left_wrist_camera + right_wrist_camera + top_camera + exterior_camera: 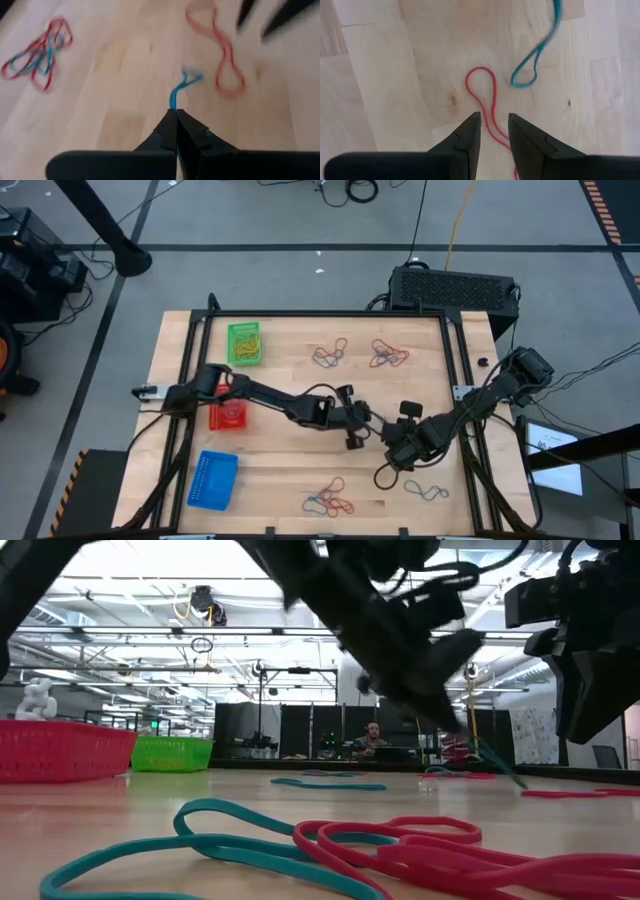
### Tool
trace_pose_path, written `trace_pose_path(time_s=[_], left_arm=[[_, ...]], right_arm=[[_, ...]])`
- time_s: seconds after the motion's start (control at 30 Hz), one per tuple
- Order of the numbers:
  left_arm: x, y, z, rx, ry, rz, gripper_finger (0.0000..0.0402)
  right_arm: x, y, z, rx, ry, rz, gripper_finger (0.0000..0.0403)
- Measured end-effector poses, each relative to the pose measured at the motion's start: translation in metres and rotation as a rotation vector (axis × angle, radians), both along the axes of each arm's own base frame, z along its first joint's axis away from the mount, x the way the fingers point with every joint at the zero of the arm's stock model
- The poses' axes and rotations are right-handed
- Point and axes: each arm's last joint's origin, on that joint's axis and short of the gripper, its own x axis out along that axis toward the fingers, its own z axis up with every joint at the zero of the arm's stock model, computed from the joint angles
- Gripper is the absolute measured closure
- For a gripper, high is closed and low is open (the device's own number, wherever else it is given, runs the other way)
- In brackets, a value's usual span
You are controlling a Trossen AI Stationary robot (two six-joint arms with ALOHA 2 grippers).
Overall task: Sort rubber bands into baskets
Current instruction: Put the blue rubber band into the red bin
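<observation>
Near the surface's (300, 340) middle, the left end effector (176, 114) is clamped on a thin blue band (181, 87); the right end effector (494, 120), fingers apart, straddles a red band (487, 95).

Grey floor (300, 220) with black cables (360, 190) surrounds the table; bright ceiling lights (150, 560) overhead.
</observation>
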Motion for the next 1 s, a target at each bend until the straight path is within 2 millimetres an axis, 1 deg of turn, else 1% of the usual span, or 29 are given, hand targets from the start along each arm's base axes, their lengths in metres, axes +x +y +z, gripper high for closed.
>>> trace_pose_path(time_s=[0.1,0.23,0.33,0.47,0.6,0.67,0.77,0.87,0.93,1.0], left_arm=[[-0.016,-0.012,0.019,0.068,0.074,-0.029,0.04],[-0.044,-0.024,0.049,0.121,0.183,-0.04,0.0401],[-0.071,-0.032,0.07,0.131,0.284,-0.016,0.0401],[-0.116,-0.043,0.104,0.175,0.364,0.08,0.0401],[-0.164,-0.05,0.131,0.197,0.383,0.202,0.0401],[-0.188,-0.051,0.144,0.196,0.36,0.277,0.0401],[-0.223,-0.052,0.153,0.175,0.342,0.37,0.0401],[-0.252,-0.052,0.157,0.14,0.319,0.442,0.0401],[-0.266,-0.051,0.156,0.109,0.302,0.471,0.0401],[-0.277,-0.048,0.15,0.075,0.323,0.49,0.0401]], right_arm=[[0.001,0.0,0.0,0.005,-0.01,-0.008,0.0312],[0.001,0.0,0.0,0.0,-0.027,-0.024,0.0312],[0.003,0.001,0.001,0.011,-0.044,-0.035,0.0312],[0.006,0.004,0.001,0.037,-0.082,-0.031,0.0312],[0.007,0.009,0.002,0.06,-0.114,-0.013,0.0312],[0.008,0.012,0.002,0.071,-0.128,-0.005,0.0312],[0.008,0.014,0.002,0.078,-0.137,0.004,0.0312],[0.008,0.015,0.002,0.081,-0.144,0.011,0.0312],[0.009,0.015,0.002,0.085,-0.152,0.017,0.0312],[0.011,0.016,0.003,0.09,-0.165,0.024,0.0312]])
